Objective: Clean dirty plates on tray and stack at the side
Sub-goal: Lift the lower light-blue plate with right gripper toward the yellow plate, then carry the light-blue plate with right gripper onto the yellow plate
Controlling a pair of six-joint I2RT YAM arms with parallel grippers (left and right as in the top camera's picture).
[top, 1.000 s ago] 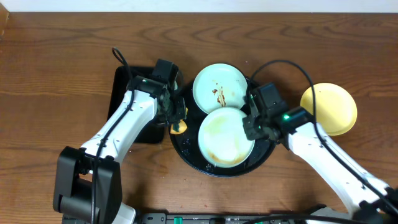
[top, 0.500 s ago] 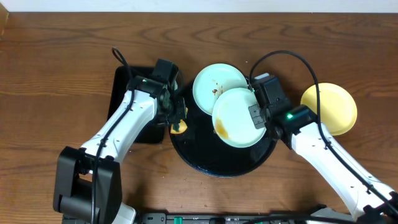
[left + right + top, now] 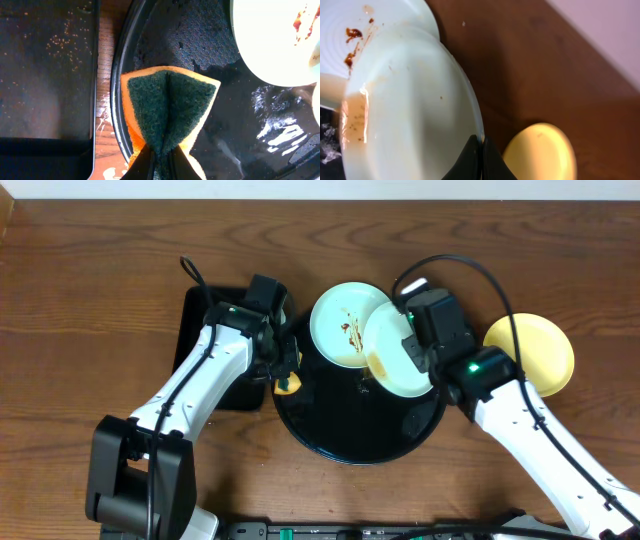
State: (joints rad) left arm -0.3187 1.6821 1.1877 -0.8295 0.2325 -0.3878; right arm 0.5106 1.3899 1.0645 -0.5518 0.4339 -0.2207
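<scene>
Hanging tilted over the black tray [image 3: 340, 435], one mint plate [image 3: 392, 365] is pinched by its rim in the right gripper [image 3: 481, 146], partly covering the stained mint plate [image 3: 338, 320]. A folded sponge [image 3: 170, 105] is squeezed tight in the left gripper [image 3: 159, 162] at the tray's left rim. The yellow plate [image 3: 535, 355] is seen on the table [image 3: 90, 300], right of the tray.

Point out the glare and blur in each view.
Overhead: sharp and evenly lit, faint reflections on the black tray. Left wrist: the sponge is crisp, white glare streaks the wet tray, the mint plate looks washed out. Right wrist: the held plate is soft, the yellow plate and tabletop blurred.
</scene>
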